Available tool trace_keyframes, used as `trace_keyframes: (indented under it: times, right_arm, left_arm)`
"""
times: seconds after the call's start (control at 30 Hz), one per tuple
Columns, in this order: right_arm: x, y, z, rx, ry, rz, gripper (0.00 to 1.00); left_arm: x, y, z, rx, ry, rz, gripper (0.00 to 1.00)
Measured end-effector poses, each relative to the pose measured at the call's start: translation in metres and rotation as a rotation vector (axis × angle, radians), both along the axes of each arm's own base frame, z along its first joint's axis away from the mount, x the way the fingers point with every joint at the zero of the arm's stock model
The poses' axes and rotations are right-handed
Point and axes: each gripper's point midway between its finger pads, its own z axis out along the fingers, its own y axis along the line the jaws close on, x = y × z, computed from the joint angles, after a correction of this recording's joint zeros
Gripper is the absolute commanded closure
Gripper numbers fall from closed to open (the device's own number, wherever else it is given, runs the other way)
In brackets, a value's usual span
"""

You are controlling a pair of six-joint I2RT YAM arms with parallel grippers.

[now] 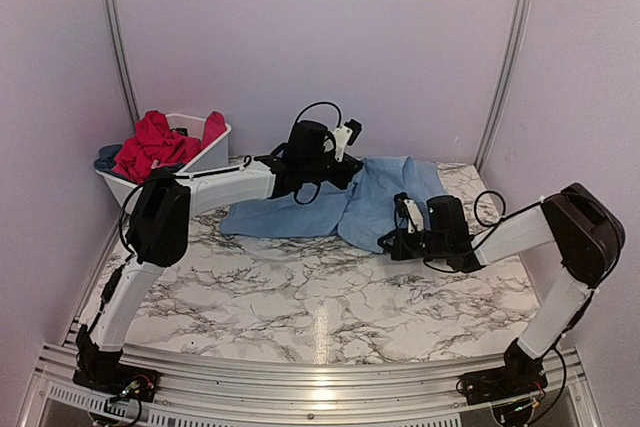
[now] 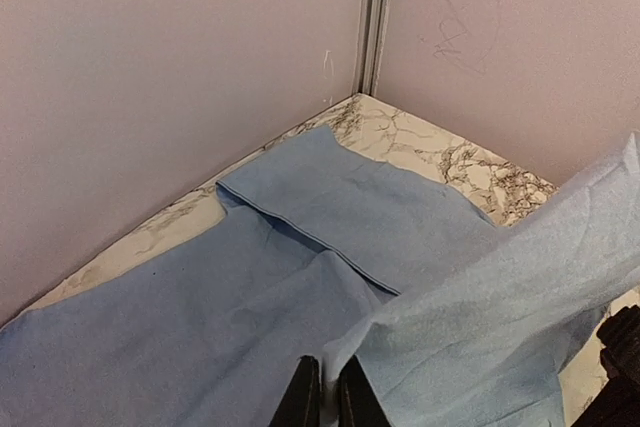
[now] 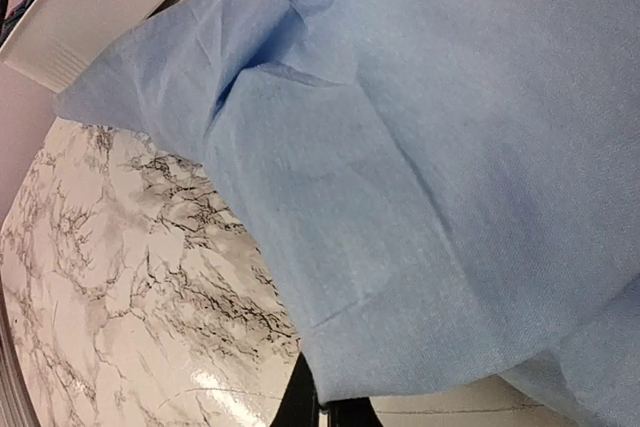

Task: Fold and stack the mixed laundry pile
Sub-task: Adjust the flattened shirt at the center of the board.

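A large light blue shirt (image 1: 370,202) lies spread over the back middle of the marble table (image 1: 300,297). My left gripper (image 1: 352,175) is at its upper edge. In the left wrist view, the left gripper (image 2: 328,392) is shut on a raised fold of the shirt (image 2: 250,297). My right gripper (image 1: 392,240) is at the shirt's near right edge. The right wrist view shows the right gripper (image 3: 322,412) shut on the hem of the shirt (image 3: 420,147), which is lifted off the table. Red garments (image 1: 155,142) and a dark blue one (image 1: 108,157) fill the basket.
The white plastic basket (image 1: 215,152) stands at the back left against the wall and also shows as the basket (image 3: 100,7) in the right wrist view. Walls close in the table's back and sides. Part of the black right arm (image 2: 620,367) is close to the left gripper.
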Motion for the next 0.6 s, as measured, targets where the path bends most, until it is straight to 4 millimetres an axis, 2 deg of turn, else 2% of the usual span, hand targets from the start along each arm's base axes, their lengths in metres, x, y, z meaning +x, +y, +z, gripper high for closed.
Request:
trace_keyframes:
  times: [0.07,0.13,0.23,0.3,0.37,0.43,0.5,0.6]
  right_arm:
    - [-0.005,0.000,0.009,0.015,-0.015,0.010,1.00]
    - [-0.013,-0.003,0.029,0.037,-0.049,0.019,1.00]
    - [-0.025,-0.004,0.075,0.079,-0.137,0.040,1.00]
    - [-0.036,-0.006,0.114,0.111,-0.215,0.052,1.00]
    - [-0.052,-0.009,0.152,0.146,-0.292,0.068,1.00]
    - [-0.067,-0.013,0.179,0.168,-0.340,0.081,1.00]
    - [-0.081,-0.016,0.197,0.180,-0.366,0.093,1.00]
    - [-0.108,-0.017,0.221,0.192,-0.380,0.131,1.00]
  left_arm:
    - [-0.002,0.002,-0.004,0.015,-0.001,-0.002,0.66]
    - [-0.006,0.008,-0.007,0.029,0.011,0.005,0.50]
    - [-0.017,0.025,-0.006,0.066,0.013,0.025,0.38]
    - [-0.030,0.044,-0.001,0.092,0.015,0.049,0.30]
    - [-0.042,0.067,0.013,0.110,-0.003,0.091,0.27]
    - [-0.053,0.089,0.029,0.121,-0.035,0.127,0.26]
    - [-0.066,0.114,0.042,0.127,-0.055,0.169,0.26]
    - [-0.080,0.152,0.050,0.129,-0.062,0.232,0.26]
